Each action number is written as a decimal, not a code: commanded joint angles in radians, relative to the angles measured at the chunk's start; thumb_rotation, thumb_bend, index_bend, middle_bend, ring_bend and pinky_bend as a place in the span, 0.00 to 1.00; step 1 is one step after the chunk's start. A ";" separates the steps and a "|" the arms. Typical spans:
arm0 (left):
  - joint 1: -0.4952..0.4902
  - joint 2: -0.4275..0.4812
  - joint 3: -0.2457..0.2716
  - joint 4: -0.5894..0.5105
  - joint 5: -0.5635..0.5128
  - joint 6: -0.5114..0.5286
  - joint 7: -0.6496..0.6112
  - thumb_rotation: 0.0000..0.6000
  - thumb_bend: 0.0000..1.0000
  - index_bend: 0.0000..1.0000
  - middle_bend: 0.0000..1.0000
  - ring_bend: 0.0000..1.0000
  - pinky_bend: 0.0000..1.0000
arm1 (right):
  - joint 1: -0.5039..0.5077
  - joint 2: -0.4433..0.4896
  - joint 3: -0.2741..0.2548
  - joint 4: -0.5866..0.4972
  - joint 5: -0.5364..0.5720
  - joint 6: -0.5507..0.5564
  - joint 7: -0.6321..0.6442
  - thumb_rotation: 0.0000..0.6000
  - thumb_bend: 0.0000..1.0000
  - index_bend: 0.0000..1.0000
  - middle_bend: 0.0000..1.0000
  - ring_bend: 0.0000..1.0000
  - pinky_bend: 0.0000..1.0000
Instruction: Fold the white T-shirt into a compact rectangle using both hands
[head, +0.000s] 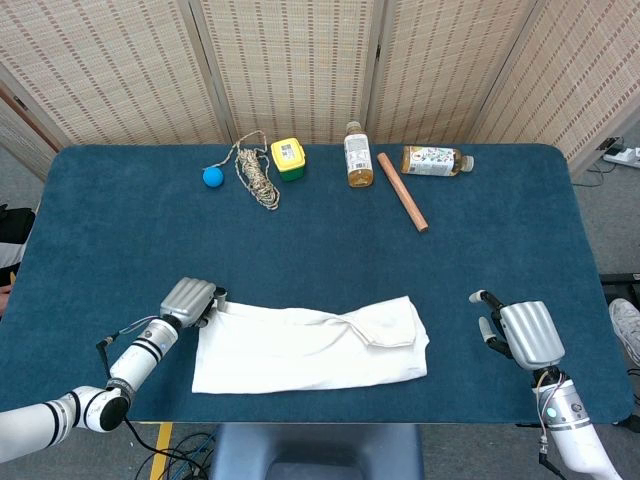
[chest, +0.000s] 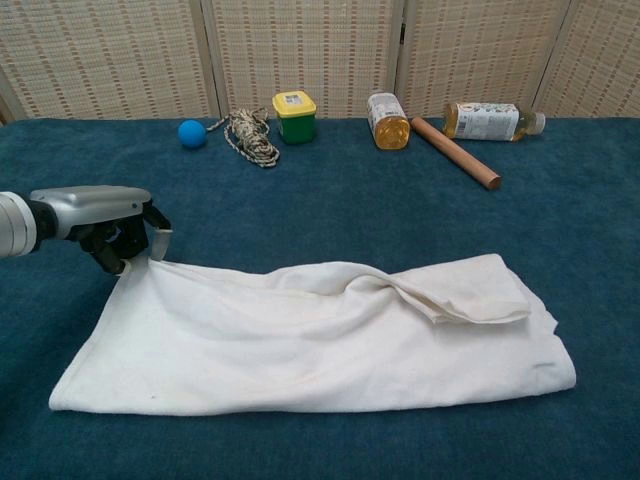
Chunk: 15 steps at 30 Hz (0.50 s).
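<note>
Pinching T-shirt (chest: 320, 335) far-left corner, left hand (chest: 105, 222), shirt stretching rightward

On the counter (head: 120, 230) lie one white T-shirt (head: 300, 348), two bottles (head: 357, 156) (head: 435, 160), one blue ball (head: 212, 177), one coil of rope (head: 257, 172), one yellow-lidded tub (head: 288, 158) and one wooden rod (head: 401, 191).

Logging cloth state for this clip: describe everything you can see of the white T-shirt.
The white T-shirt is soft, creased fabric, already folded into a long band lying flat on the blue table near its front edge. A smaller flap is doubled over at its right end. The left hand pinches its far left corner, pulled into a slight peak. The right hand rests apart from it.
</note>
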 joint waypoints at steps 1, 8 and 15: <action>-0.002 -0.007 -0.013 0.008 -0.016 0.005 -0.001 1.00 0.59 0.59 0.86 0.78 0.98 | -0.002 0.001 0.000 -0.001 -0.001 0.003 0.001 1.00 0.51 0.33 0.94 0.99 1.00; -0.025 -0.035 -0.032 0.053 -0.098 -0.017 0.036 1.00 0.59 0.58 0.86 0.78 0.98 | -0.010 0.003 0.001 0.000 0.000 0.009 0.005 1.00 0.51 0.33 0.94 0.99 1.00; -0.040 -0.047 -0.026 0.080 -0.192 -0.012 0.111 1.00 0.59 0.58 0.86 0.78 0.98 | -0.016 0.003 0.000 0.005 0.002 0.011 0.012 1.00 0.51 0.33 0.94 0.99 1.00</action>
